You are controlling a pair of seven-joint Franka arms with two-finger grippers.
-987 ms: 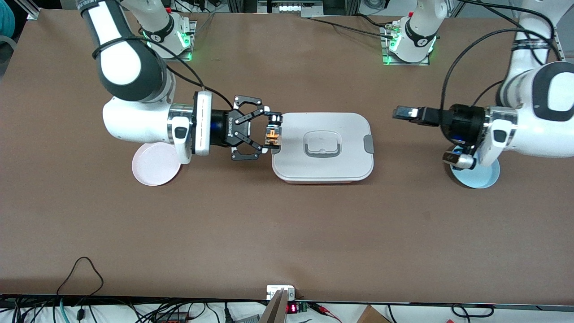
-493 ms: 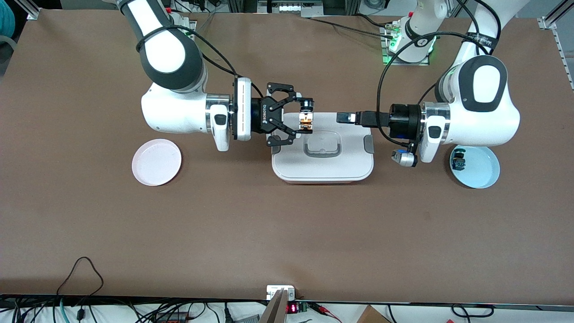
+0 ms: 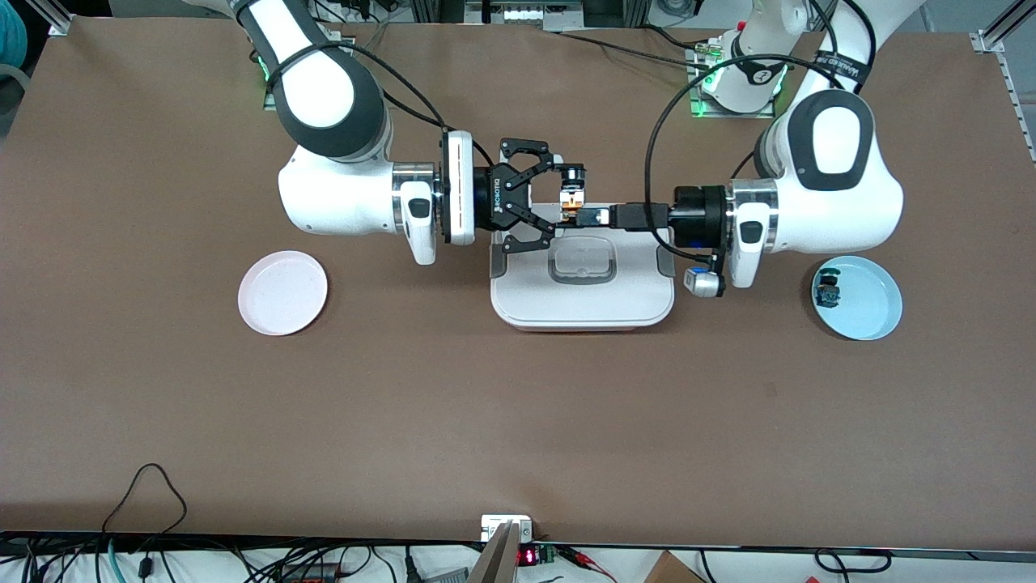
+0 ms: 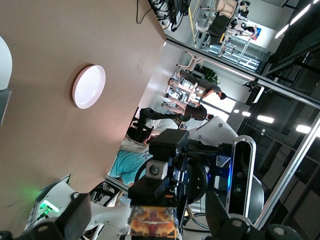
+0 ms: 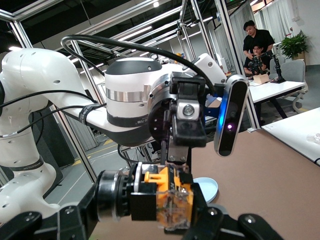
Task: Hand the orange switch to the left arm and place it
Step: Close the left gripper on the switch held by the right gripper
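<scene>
At the right arm's end of the desk (image 3: 121, 364) sits a pink plate (image 3: 283, 292). Next comes the right tool (image 3: 573, 194), up over the box (image 3: 583, 275) at the edge nearest the bases, clenched on the orange switch (image 3: 571, 202). The switch hangs in the air above the lid. Meeting it is the left tool (image 3: 593, 216), its tip right at the switch; I cannot tell how its grip stands. Last, a blue plate (image 3: 870, 312) carries a small dark component (image 3: 827, 291).
</scene>
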